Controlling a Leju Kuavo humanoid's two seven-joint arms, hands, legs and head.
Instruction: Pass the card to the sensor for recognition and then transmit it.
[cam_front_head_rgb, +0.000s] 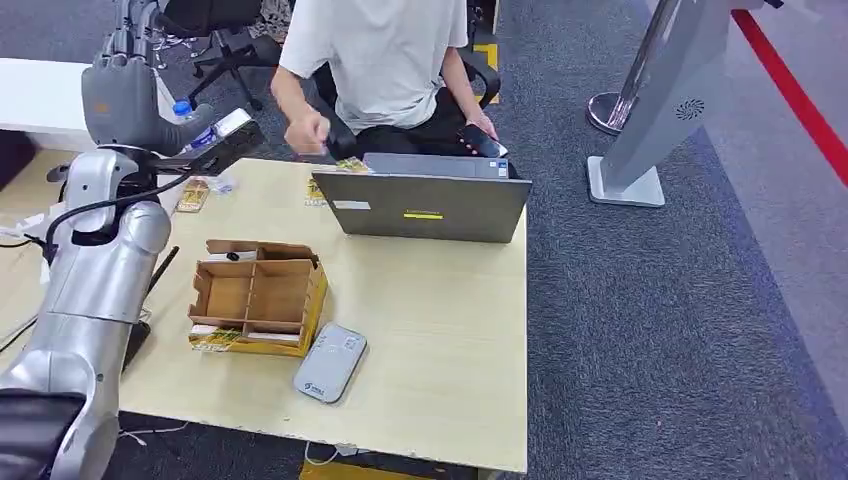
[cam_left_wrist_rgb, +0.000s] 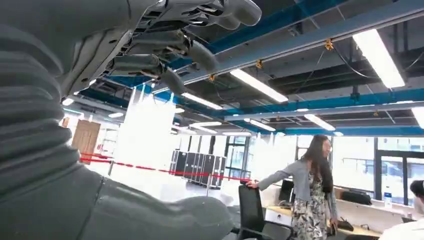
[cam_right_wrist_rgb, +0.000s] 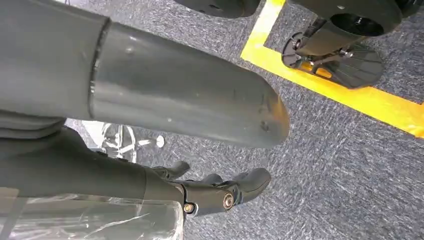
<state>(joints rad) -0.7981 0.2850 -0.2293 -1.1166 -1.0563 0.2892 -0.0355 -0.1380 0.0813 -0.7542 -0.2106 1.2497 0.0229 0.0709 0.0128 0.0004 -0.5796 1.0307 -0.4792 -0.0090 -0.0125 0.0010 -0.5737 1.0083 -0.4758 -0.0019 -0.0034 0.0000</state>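
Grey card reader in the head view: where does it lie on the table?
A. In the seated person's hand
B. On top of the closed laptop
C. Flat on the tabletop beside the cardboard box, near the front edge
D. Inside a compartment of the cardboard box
C: the card reader lies flat on the table right next to the cardboard box, apart from the open laptop.

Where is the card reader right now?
In the head view, the grey card reader lies flat on the table, near its front edge, just right of the cardboard box.
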